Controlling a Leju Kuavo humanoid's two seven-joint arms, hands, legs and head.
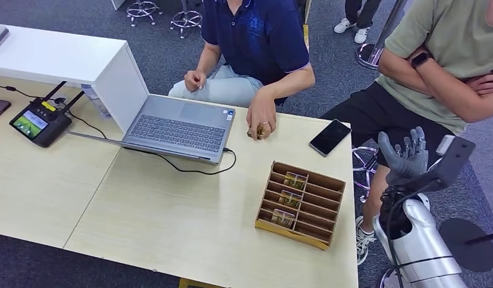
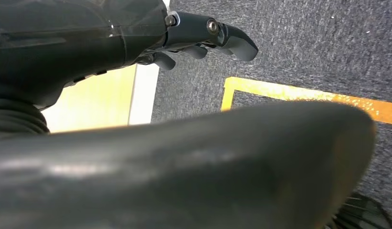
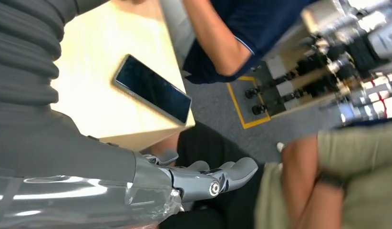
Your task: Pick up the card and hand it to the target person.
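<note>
On table: cards (image 1: 283, 217) in tray (image 1: 325, 180) | right robot hand (image 1: 406, 153) empty, fingers spread, well apart | left robot hand (image 2: 203, 36) open

An office or robotics lab: a pale wooden surface (image 1: 172, 222) fills the frame's centre, carrying an open grey laptop (image 1: 178, 126) and, at the left, a black handheld controller with antennas (image 1: 40, 122). Grey carpet (image 1: 160, 36) with yellow floor tape (image 2: 299, 93) surrounds it; chrome stool bases (image 1: 185, 18) stand at upper centre.

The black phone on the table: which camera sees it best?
The right wrist view: the phone looms large and sharp near the table's corner. The head view shows it whole but small. The left wrist view faces carpet.
</note>
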